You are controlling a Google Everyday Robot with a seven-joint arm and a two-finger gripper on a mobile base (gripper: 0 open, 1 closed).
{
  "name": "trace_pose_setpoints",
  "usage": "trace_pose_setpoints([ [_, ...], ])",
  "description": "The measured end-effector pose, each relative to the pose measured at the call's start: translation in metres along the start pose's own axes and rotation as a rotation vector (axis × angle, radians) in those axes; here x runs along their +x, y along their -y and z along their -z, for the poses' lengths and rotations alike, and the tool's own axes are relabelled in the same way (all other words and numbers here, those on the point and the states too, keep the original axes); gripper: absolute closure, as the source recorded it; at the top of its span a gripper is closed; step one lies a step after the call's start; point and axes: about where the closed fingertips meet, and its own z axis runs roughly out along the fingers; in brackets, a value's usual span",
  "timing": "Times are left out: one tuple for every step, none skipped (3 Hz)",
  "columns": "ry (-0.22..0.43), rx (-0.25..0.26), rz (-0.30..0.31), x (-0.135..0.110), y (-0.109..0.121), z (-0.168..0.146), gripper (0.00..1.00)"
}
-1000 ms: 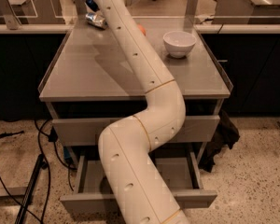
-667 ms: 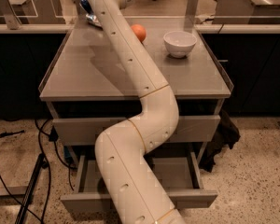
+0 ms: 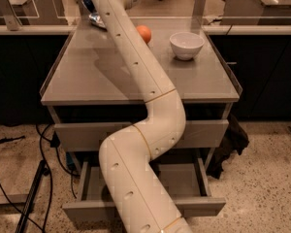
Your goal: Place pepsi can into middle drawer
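My arm reaches from the bottom of the view across the table to its far left corner. The gripper (image 3: 93, 8) is there, mostly hidden behind the wrist. A small dark blue shape, the pepsi can (image 3: 88, 3), shows just left of the wrist at the gripper. Whether the gripper holds it I cannot tell. The middle drawer (image 3: 200, 207) is pulled open below the tabletop, and my arm covers much of its inside. The drawer front above it (image 3: 82, 134) is closed.
An orange (image 3: 143, 33) and a white bowl (image 3: 186, 44) sit at the back of the grey table (image 3: 87, 76). A silvery object (image 3: 98, 20) lies under the wrist. Cables and a stand (image 3: 34, 193) are on the floor at left, and dark cloth (image 3: 233, 140) hangs at right.
The upper arm has swung a little to the left, uncovering the orange. The wrist stays at the far left corner of the table.
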Motion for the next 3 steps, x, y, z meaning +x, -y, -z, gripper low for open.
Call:
trace_pose_setpoints([
  [0.017,-0.035,-0.017,-0.006,-0.003,0.004,1.0],
  [0.02,-0.103,-0.062,-0.012,-0.014,0.014,1.0],
  [0.016,-0.152,-0.133,-0.018,-0.028,0.024,1.0],
])
